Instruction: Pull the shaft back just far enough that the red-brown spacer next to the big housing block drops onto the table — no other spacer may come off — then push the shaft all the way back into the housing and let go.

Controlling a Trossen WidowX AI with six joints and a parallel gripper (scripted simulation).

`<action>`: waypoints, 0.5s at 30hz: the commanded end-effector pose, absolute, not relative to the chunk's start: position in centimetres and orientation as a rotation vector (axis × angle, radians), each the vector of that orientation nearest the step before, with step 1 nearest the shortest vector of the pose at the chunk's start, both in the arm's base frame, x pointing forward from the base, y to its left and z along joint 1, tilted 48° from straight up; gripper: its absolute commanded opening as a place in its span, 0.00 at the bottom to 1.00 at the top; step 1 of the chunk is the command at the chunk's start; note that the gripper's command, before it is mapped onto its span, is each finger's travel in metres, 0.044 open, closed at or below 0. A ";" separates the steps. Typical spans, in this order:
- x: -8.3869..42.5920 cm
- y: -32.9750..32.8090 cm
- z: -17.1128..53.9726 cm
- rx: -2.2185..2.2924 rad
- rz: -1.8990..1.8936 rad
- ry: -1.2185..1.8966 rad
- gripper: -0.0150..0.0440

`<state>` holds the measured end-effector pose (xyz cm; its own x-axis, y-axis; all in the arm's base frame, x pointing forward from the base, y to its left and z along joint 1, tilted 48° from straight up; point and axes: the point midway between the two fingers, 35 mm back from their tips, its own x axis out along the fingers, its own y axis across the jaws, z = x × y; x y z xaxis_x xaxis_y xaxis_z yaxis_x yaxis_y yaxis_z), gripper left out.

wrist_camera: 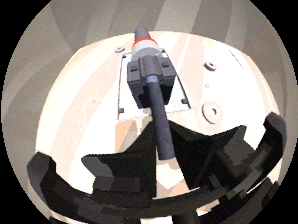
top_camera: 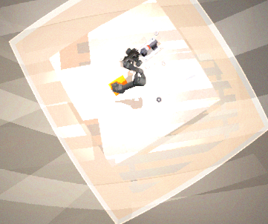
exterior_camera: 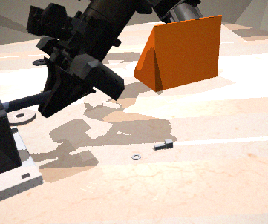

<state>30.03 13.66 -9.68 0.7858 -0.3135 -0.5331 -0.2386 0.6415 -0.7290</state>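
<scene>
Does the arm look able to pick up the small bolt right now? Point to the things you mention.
Probably not yet: its end effector (exterior_camera: 45,100) (wrist_camera: 158,123) is clamped on the shaft (exterior_camera: 27,101) (wrist_camera: 159,112), though nothing visible blocks the bolt (exterior_camera: 164,145) itself.

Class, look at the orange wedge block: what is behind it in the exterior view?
Behind the orange block, part of the arm shows above its top edge, with tabletop beyond. Whatever lies lower, directly behind its tall face, is covered.

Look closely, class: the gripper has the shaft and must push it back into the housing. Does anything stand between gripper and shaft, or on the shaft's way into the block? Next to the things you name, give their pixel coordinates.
Nothing visible does. The gripper (exterior_camera: 45,100) (wrist_camera: 158,123) is shut on the shaft (exterior_camera: 26,102) (wrist_camera: 160,112), which runs straight into the block (exterior_camera: 1,145) (wrist_camera: 135,75).
</scene>
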 end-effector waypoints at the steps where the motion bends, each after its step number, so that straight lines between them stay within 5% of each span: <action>1: 30.0 13.6 -9.6 -0.889 -0.052 0.688 0.25; 15: 29.8 13.6 -9.6 -0.889 -0.051 0.688 0.25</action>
<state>29.89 13.63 -9.68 0.7858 -0.3135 -0.5332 -0.2387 0.6415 -0.7290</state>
